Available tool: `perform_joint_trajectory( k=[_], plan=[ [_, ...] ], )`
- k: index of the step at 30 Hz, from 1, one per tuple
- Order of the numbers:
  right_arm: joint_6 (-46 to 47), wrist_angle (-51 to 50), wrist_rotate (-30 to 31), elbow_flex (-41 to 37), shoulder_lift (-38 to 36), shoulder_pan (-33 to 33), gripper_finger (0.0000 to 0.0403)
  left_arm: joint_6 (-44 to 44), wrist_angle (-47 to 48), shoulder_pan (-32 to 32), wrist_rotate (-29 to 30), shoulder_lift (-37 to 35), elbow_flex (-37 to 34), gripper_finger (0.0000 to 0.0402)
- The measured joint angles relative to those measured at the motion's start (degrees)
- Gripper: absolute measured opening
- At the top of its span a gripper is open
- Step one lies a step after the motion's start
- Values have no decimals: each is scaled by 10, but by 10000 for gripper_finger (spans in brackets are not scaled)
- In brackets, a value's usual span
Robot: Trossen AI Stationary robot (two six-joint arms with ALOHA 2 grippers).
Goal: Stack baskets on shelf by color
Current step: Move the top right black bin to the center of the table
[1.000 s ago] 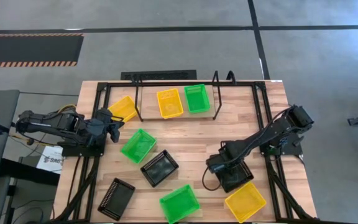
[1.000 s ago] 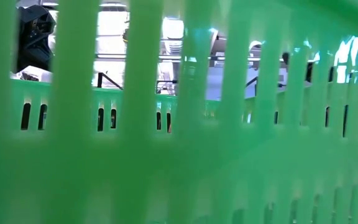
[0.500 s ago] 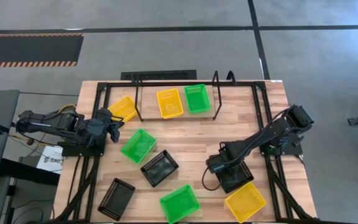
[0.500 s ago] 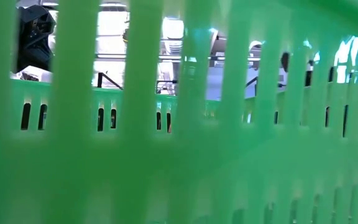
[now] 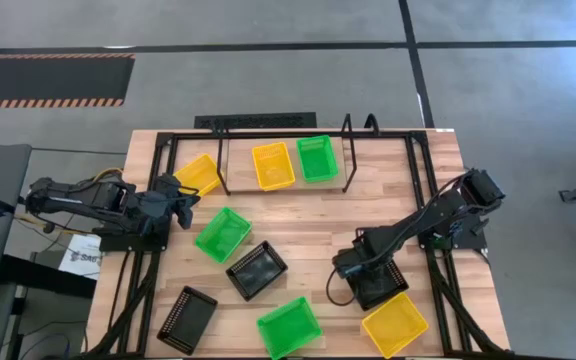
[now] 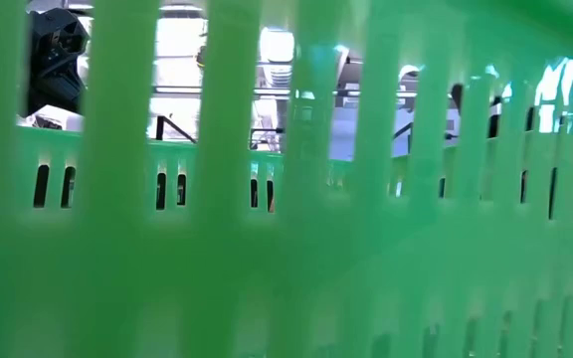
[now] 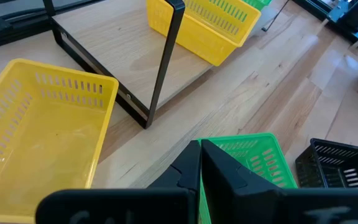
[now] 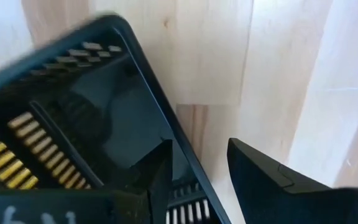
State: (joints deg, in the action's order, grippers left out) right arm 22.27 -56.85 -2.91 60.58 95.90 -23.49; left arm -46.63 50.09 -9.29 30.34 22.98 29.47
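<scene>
The shelf [image 5: 238, 150] stands at the far middle, with one yellow basket [image 5: 273, 165] and one green basket [image 5: 317, 157] resting on its board. Another yellow basket [image 5: 198, 174] lies on the table beside the shelf's left post. My left gripper [image 5: 183, 195] hovers shut near it, holding nothing. My right gripper [image 5: 353, 268] points down, open, at the left edge of a black basket [image 5: 378, 283]. In the right wrist view one finger [image 8: 151, 177] stands inside the basket's wall [image 8: 182, 152] and the other [image 8: 260, 177] outside. My right gripper straddles the black basket's side wall [image 8: 185, 162] from above, near a corner, with the basket flat on the table. The inner finger is close to the rim. Whether either finger touches the wall, I cannot tell.
Loose on the table lie a green basket [image 5: 222, 234], two black baskets [image 5: 256, 269] [image 5: 187, 318], a yellow basket [image 5: 395, 324] and a green basket [image 5: 288, 327] at the near edge, which fills the low view [image 6: 286, 249]. A black frame [image 5: 423, 200] borders the table.
</scene>
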Motion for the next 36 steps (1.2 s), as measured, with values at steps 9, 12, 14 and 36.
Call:
perform_joint_trajectory(
  k=[9, 12, 14, 36],
  plan=[
    [-3, 0, 0, 0, 0, 1, 172, 0, 0, 0, 0, 0, 0, 0],
    [-3, 12, 0, -5, 0, 4, 170, 0, 0, 0, 0, 0, 0, 0],
    [-3, 23, 0, -16, 0, 8, 169, 0, 0, 0, 0, 0, 0, 0],
    [162, 38, 4, -18, -1, 49, 9, 0, 0, 0, -10, 0, 0, 0]
  ],
)
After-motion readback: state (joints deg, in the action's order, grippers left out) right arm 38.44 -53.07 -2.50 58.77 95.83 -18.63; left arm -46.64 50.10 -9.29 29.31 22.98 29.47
